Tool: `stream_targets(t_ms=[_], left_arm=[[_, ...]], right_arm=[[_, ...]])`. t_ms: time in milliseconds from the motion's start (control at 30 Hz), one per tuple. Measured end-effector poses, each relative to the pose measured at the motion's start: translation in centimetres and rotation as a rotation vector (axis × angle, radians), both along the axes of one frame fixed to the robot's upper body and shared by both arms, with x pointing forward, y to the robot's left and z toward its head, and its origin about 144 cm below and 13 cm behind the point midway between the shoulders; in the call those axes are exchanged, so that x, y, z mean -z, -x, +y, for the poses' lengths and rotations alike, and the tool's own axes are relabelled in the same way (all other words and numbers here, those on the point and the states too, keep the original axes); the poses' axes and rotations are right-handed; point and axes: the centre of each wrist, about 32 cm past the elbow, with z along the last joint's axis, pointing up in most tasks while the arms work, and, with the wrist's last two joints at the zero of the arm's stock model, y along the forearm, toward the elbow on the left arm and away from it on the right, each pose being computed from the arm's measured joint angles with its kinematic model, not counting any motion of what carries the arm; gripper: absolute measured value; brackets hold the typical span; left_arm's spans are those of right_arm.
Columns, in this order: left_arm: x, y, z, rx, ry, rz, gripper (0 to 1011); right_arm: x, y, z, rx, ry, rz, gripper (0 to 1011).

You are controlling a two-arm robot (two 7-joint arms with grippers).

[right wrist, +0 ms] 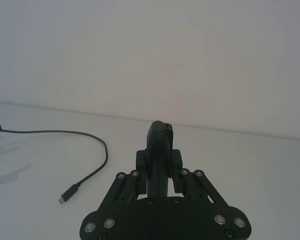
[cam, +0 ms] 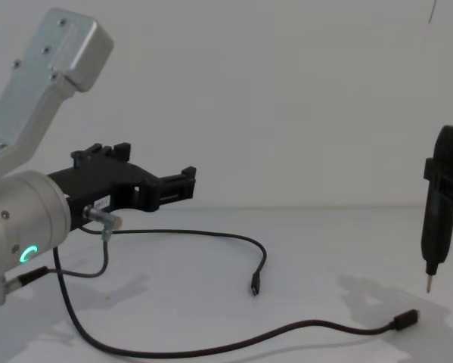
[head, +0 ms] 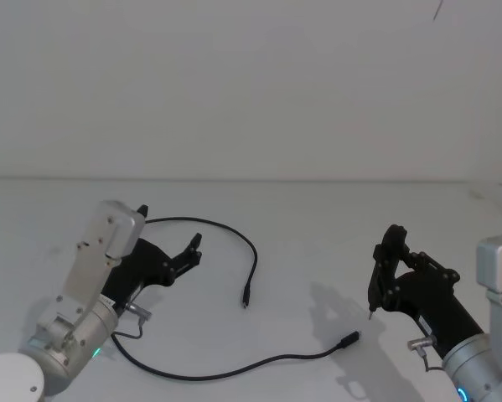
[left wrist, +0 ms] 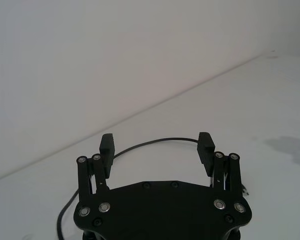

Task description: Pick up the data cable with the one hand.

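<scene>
The data cable (head: 255,258) lies slack on the white counter (head: 318,218), its arc reaching into the far half. One strand arcs from beside the left gripper (head: 170,226) out toward the middle and ends in a small plug. A second strand sweeps along the near edge from under my left arm to the other plug, which rests near the right arm but apart from it.

My worry is the cord itself. It is thin and flat against the surface, so if I come down too shallow the pads will close on air. If I come down too deep, the fingers (left wrist: 107,143) will scrape the counter and roll the cord out sideways. The cord also passes beneath my left forearm, close to the grey wire (cam: 105,249) hanging off that wrist, and a lift could snag the two together. A long limp cable will drag its free ends, and the nearer plug could swing into the pen-like tool (cam: 442,197).

The left arm reaches in from the near left corner. Its elbow link is raised and its gripper is held roughly level above the counter with the jaws spread wide, gripping nothing. The cable's arc shows beyond the fingertips. The right gripper (head: 386,260) sits parked by the near right corner, pinching the pen-like tool upright, tip down, close over the counter.
</scene>
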Motion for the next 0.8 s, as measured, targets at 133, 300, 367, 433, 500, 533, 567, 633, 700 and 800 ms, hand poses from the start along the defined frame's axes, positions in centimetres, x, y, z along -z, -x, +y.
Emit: stream_targets(t_ms=[133, 300, 367, 433, 500, 533, 567, 633, 700, 800], left_arm=[[0.09, 0.15, 0.05, -0.019, 0.006, -0.005, 1001], [0.11, 0.17, 0.06, -0.021, 0.007, -0.006, 1001], [0.11, 0.17, 0.06, -0.021, 0.007, -0.006, 1001], [0.11, 0.17, 0.06, -0.022, 0.007, -0.006, 1001], [0.11, 0.17, 0.06, -0.022, 0.007, -0.006, 1001], [0.11, 0.17, 0.06, -0.022, 0.007, -0.006, 1001], [0.11, 0.17, 0.07, -0.022, 0.007, -0.006, 1001], [0.11, 0.17, 0.07, -0.022, 0.007, -0.006, 1001], [0.11, 0.17, 0.07, -0.022, 0.007, -0.006, 1001], [0.12, 0.17, 0.07, -0.022, 0.006, -0.006, 1001]], right_arm=[[0.0, 0.0, 0.0, 0.0, 0.0, 0.0, 279], [0.0, 0.0, 0.0, 0.0, 0.0, 0.0, 279], [0.0, 0.0, 0.0, 0.0, 0.0, 0.0, 279], [0.0, 0.0, 0.0, 0.0, 0.0, 0.0, 279], [0.0, 0.0, 0.0, 0.0, 0.0, 0.0, 279], [0.0, 0.0, 0.0, 0.0, 0.0, 0.0, 279], [0.0, 0.0, 0.0, 0.0, 0.0, 0.0, 279], [0.0, 0.0, 0.0, 0.0, 0.0, 0.0, 279], [0.0, 0.0, 0.0, 0.0, 0.0, 0.0, 279], [0.0, 0.0, 0.0, 0.0, 0.0, 0.0, 279]])
